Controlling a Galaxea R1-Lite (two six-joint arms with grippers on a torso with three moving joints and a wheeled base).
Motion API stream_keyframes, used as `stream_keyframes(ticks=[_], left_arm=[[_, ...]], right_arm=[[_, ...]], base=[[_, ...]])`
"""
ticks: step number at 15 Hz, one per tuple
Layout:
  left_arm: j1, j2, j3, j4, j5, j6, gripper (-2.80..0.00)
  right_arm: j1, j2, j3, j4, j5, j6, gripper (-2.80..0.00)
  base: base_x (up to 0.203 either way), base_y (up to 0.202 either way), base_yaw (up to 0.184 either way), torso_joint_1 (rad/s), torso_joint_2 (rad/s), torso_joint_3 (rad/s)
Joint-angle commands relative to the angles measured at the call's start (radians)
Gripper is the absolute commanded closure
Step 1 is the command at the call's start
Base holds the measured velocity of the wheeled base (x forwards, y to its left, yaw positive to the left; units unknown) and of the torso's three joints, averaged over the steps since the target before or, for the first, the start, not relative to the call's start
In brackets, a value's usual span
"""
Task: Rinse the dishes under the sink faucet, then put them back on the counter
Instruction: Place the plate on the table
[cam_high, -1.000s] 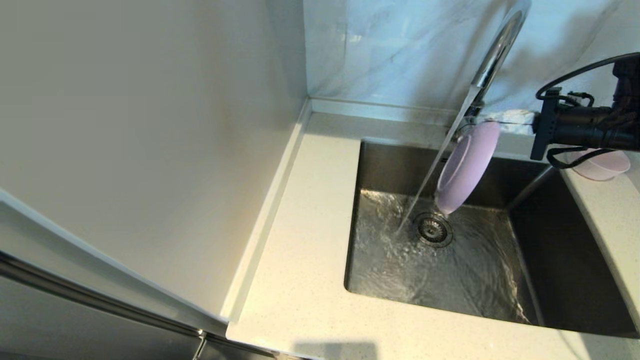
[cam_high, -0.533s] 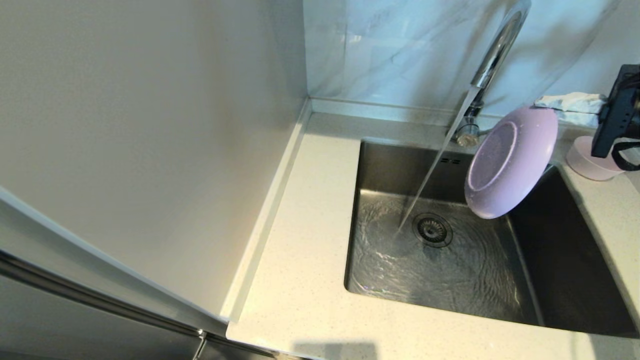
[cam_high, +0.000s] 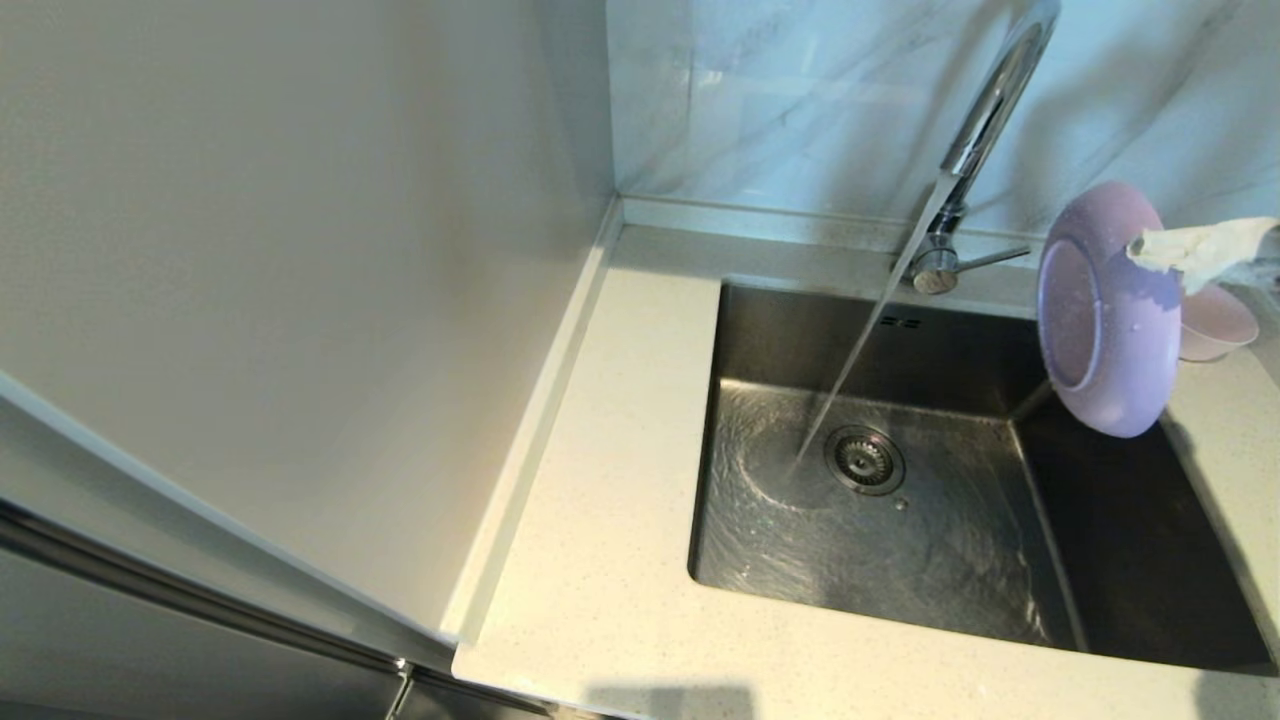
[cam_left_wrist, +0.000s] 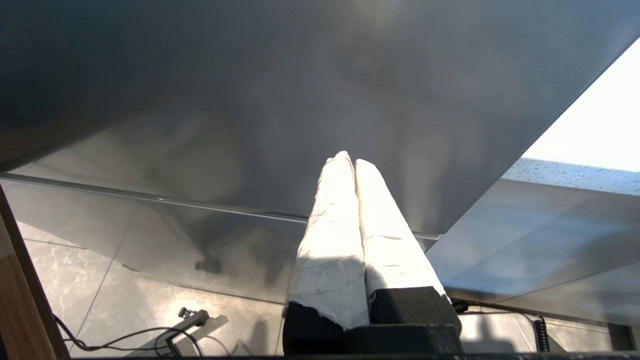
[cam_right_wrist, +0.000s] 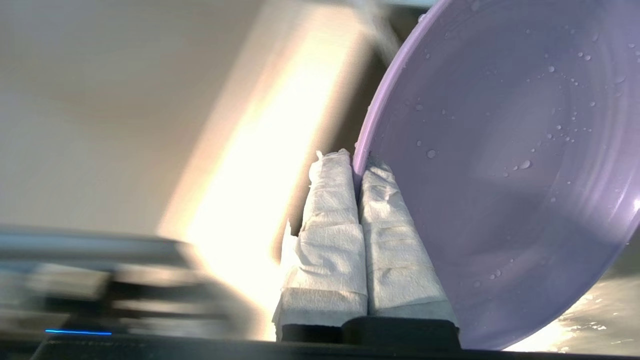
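The lavender plate (cam_high: 1105, 310) hangs on edge above the sink's right rim, its underside facing left and wet with drops. My right gripper (cam_high: 1165, 255), its fingers wrapped in white paper, is shut on the plate's rim (cam_right_wrist: 358, 162) at the frame's right edge. Behind the plate, the pale pink bowl (cam_high: 1218, 325) sits on the counter (cam_high: 600, 420). Water still streams from the chrome faucet (cam_high: 985, 110) into the steel sink (cam_high: 900, 520) beside the drain strainer (cam_high: 864, 459). My left gripper (cam_left_wrist: 349, 161) is shut on nothing, parked below the counter. The greyish-white dish is out of view.
The faucet's side lever (cam_high: 990, 258) points right, toward the plate. A beige side wall (cam_high: 300, 250) rises left of the counter and the marble wall (cam_high: 800, 100) stands behind it. Broad counter runs left of and in front of the sink.
The right gripper has carried the plate out of the stream, up and to the right, from over the drain to above the sink's right rim. The water keeps running.
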Motion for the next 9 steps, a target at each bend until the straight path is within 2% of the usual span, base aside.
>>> stream_keyframes(ticks=[1,2,3,6,8,9], left_arm=[[0.000,0.000,0.000,0.000,0.000,0.000,0.00],[0.000,0.000,0.000,0.000,0.000,0.000,0.00],[0.000,0.000,0.000,0.000,0.000,0.000,0.00],[0.000,0.000,0.000,0.000,0.000,0.000,0.00],[0.000,0.000,0.000,0.000,-0.001,0.000,0.00],[0.000,0.000,0.000,0.000,0.000,0.000,0.00]], right_arm=[[-0.001,-0.022,0.036,0.013,-0.091,-0.460,0.00],[-0.003,-0.024,0.040,-0.017,-0.114,-0.543,0.00],[-0.004,-0.029,0.042,-0.092,-0.123,-0.558,0.00],[-0.008,-0.049,0.017,-0.280,-0.129,-0.569,0.00],[-0.011,-0.059,0.024,-0.319,-0.128,-0.567,0.00],[-0.011,-0.069,0.078,-0.318,-0.129,-0.569,0.00]], base=[[0.000,0.000,0.000,0.000,0.00,0.000],[0.000,0.000,0.000,0.000,0.00,0.000],[0.000,0.000,0.000,0.000,0.00,0.000],[0.000,0.000,0.000,0.000,0.00,0.000],[0.000,0.000,0.000,0.000,0.00,0.000],[0.000,0.000,0.000,0.000,0.00,0.000]])
